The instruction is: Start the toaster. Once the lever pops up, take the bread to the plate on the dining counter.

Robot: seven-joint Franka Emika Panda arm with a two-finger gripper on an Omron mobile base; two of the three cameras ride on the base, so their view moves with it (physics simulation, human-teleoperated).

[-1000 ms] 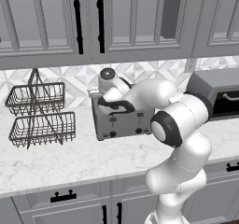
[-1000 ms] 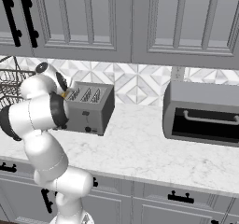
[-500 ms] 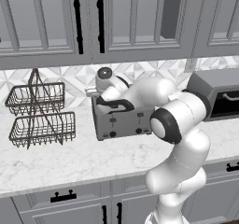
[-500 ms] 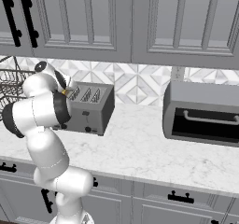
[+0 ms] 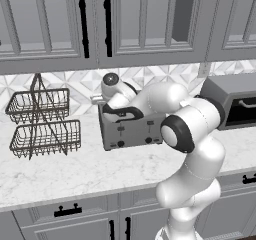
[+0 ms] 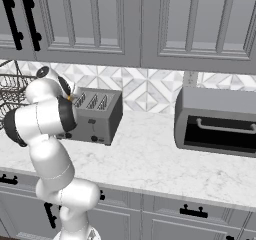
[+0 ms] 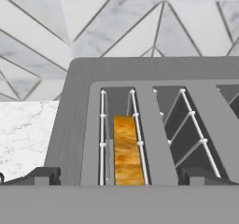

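The bread [image 7: 127, 150] sits upright in the outermost slot of the toaster [image 5: 131, 130], which stands toward the back of the counter [image 5: 75, 171], near the tiled wall. Over the last second the arm has eased its wrist a little further in over the toaster's top at that end, while the toaster itself has not shifted. By my reading the lever work is still under way and the hand is not yet lining up to lift the slice, so the carry to the plate is not yet begun.

The hand view shows what the base views cannot: the golden edge of the slice between the slot's wire guides, with the neighbouring slots bare. The claw [image 7: 119, 177] shows there as two dark tips standing well apart, one either side of the slot, holding nothing.

The left base view shows the toaster's front with its black levers and knobs, and a wire basket rack [image 5: 42, 124] near the counter's left end. The right base view shows the toaster oven [image 6: 217, 121] well apart to the right.
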